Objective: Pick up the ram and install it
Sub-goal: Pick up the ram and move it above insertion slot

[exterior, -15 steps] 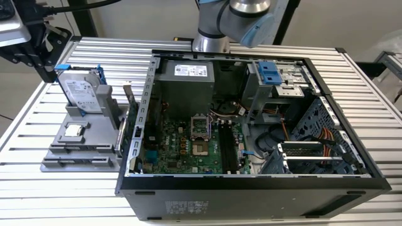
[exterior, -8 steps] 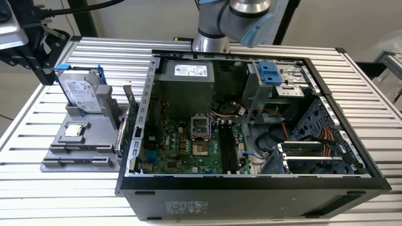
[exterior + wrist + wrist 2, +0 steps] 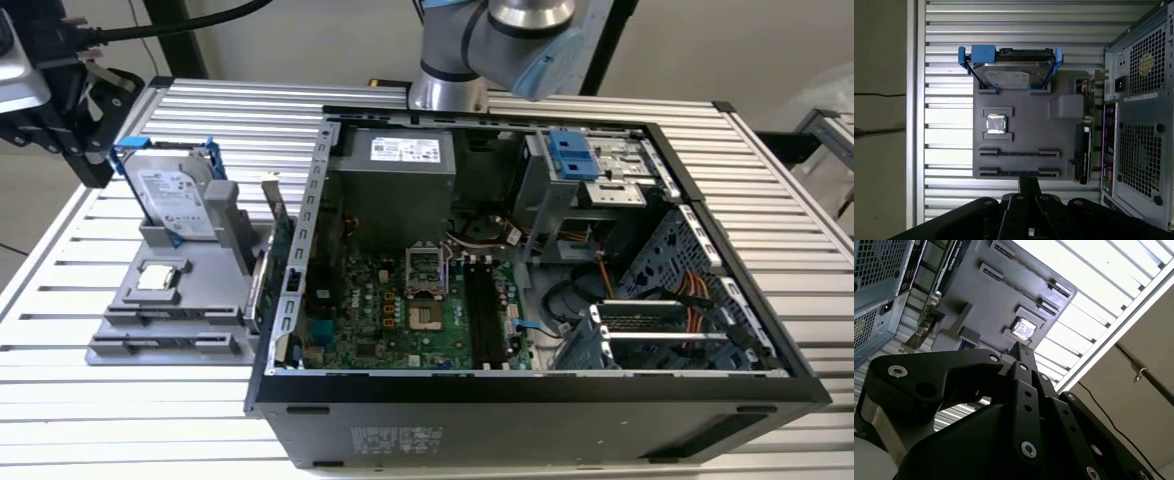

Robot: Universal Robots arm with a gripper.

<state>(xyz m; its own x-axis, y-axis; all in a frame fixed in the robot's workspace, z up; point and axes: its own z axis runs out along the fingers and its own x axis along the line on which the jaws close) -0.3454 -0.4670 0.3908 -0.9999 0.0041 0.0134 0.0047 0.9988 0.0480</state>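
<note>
Closest to my wrist cameras, the gripper (image 3: 1029,180) has its two fingers brought together with nothing between them that I can see. It hangs over the near edge of the grey fixture tray (image 3: 1034,135), just beside the tray's two long slotted holders (image 3: 1019,152).

Further across the tray sits the small square processor chip (image 3: 995,124). Beyond it, the hard drive (image 3: 1009,77) stands upright in its blue frame.

What I take to be the ram (image 3: 1082,150) is a thin dark stick standing on its long edge in each of the two slotted holders. Each runs across the near end of the tray, clear of the computer case (image 3: 1139,125) wall. The gripper is well above them.

Farthest off, in the exterior view, the case lies open on the slatted table (image 3: 160,430), and the black memory slots (image 3: 485,310) on the motherboard look unfilled.

I judge this to be the approach before the pick, with the ram not yet grasped. Taking it calls for parted fingers lined up along a stick's top edge. There is room on the case side, but the alignment must be careful.
</note>
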